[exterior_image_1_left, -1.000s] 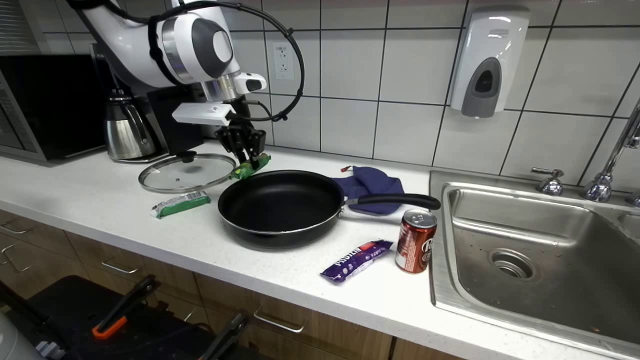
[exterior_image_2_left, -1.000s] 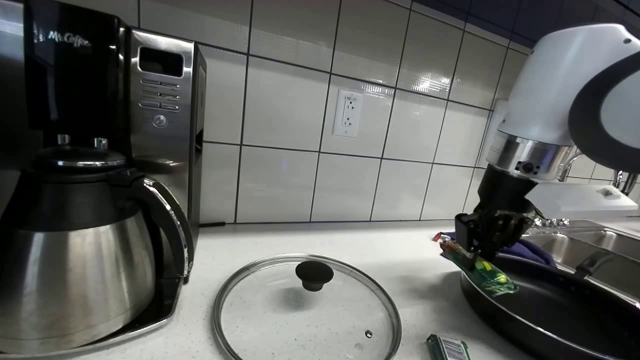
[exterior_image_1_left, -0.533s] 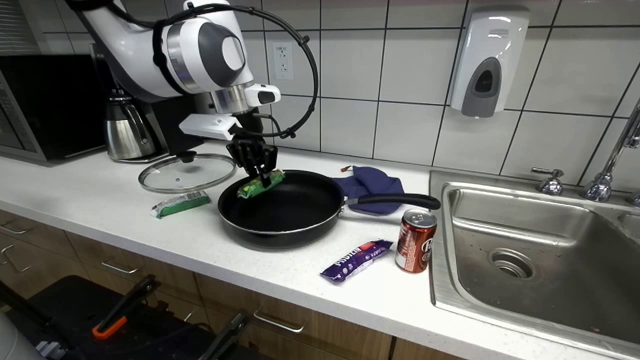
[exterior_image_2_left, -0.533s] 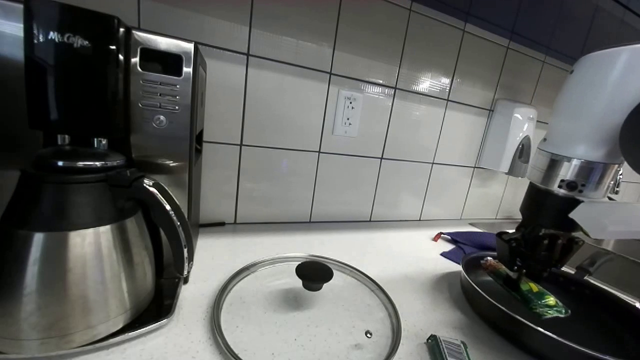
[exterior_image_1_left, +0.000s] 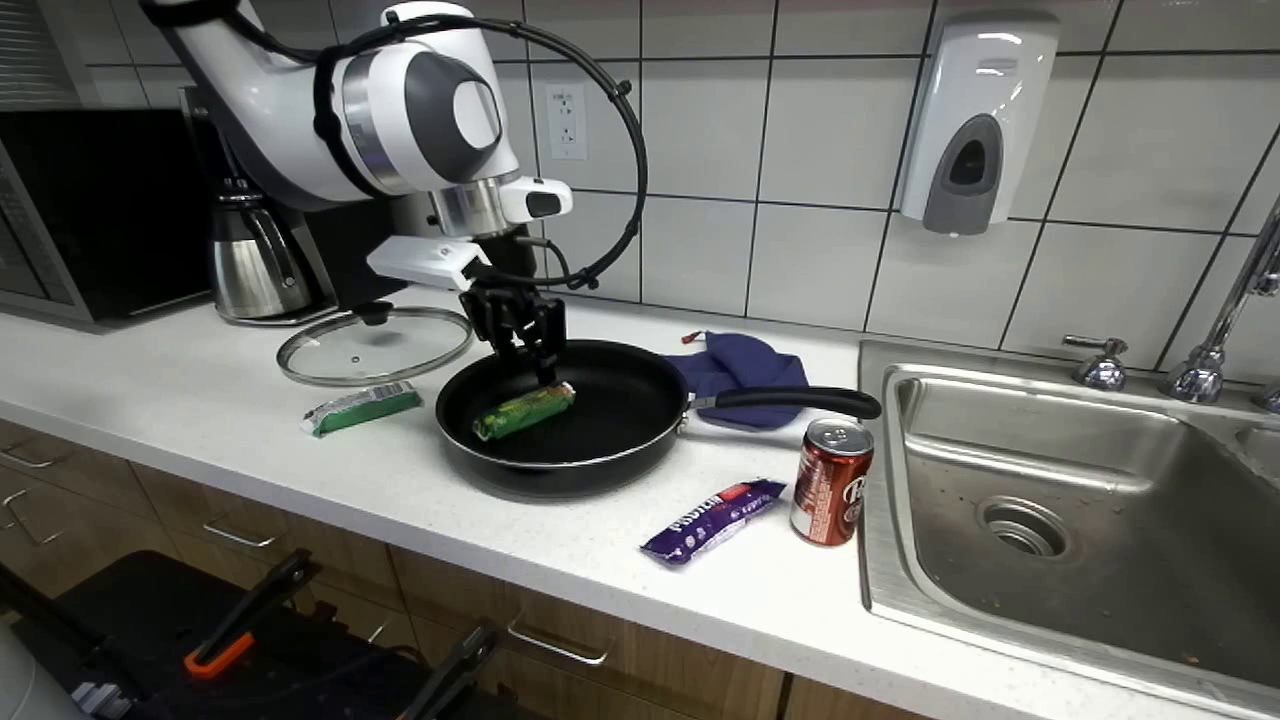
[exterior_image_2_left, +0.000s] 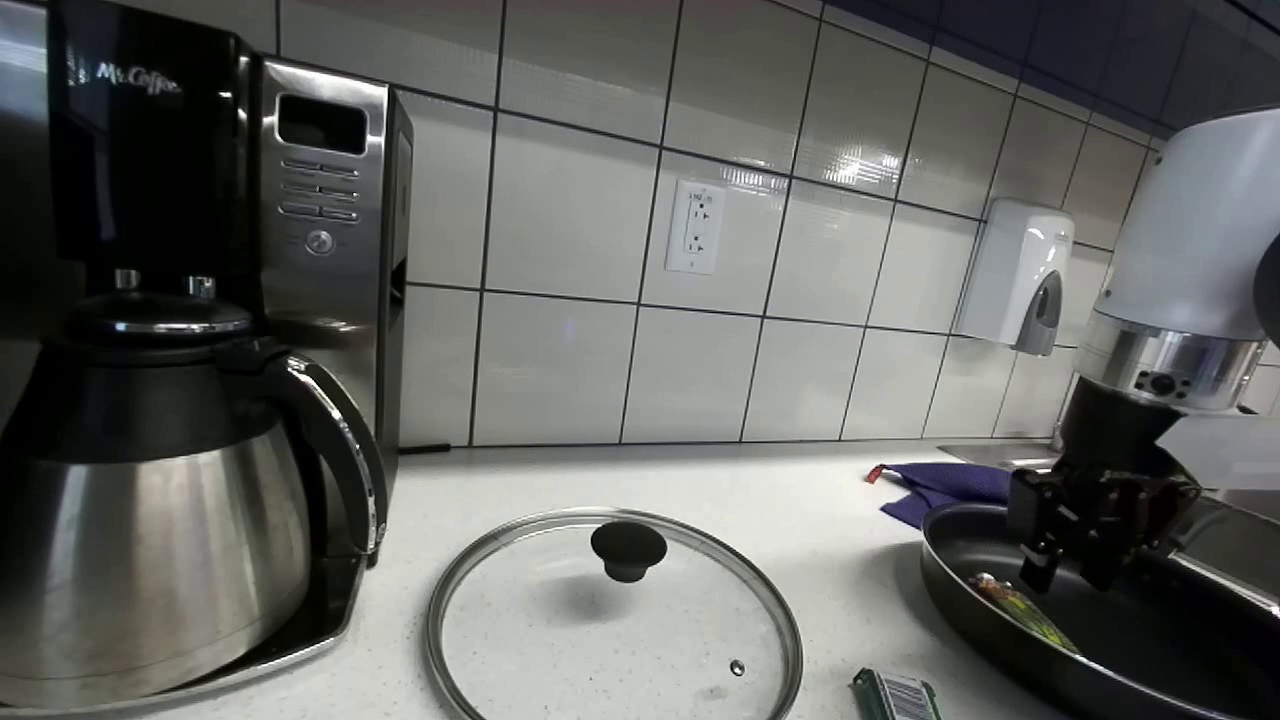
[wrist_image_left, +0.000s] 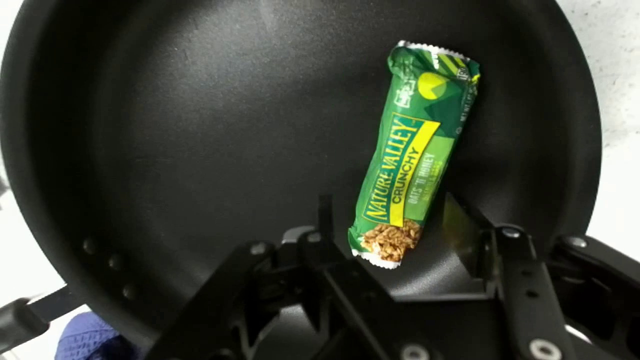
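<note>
A green granola bar in its wrapper (wrist_image_left: 407, 150) lies flat inside the black frying pan (wrist_image_left: 200, 125), toward one side of it. In an exterior view the whole bar (exterior_image_1_left: 524, 410) shows on the pan floor; in an exterior view the near pan wall hides part of the bar (exterior_image_2_left: 1025, 610). My gripper (wrist_image_left: 387, 205) stands open just above it, with a finger to each side of the bar's lower end in the wrist view and gaps between. Seen from outside, the gripper (exterior_image_1_left: 527, 362) hangs over the pan, its fingertips apart and the bar below them.
A glass lid (exterior_image_2_left: 540, 640) and another green bar (exterior_image_1_left: 362, 406) lie beside the pan. The pan's handle (exterior_image_1_left: 790, 400) points toward the sink (exterior_image_1_left: 890, 520), over a blue cloth (exterior_image_1_left: 740, 365). A purple protein bar (exterior_image_1_left: 712, 522) and a red can (exterior_image_1_left: 833, 480) stand near the handle.
Holding the bar, my gripper has moved from the pan's rim to over its inside and lowered. Since half a second ago the fingers have parted and the bar has dropped into the pan.
</note>
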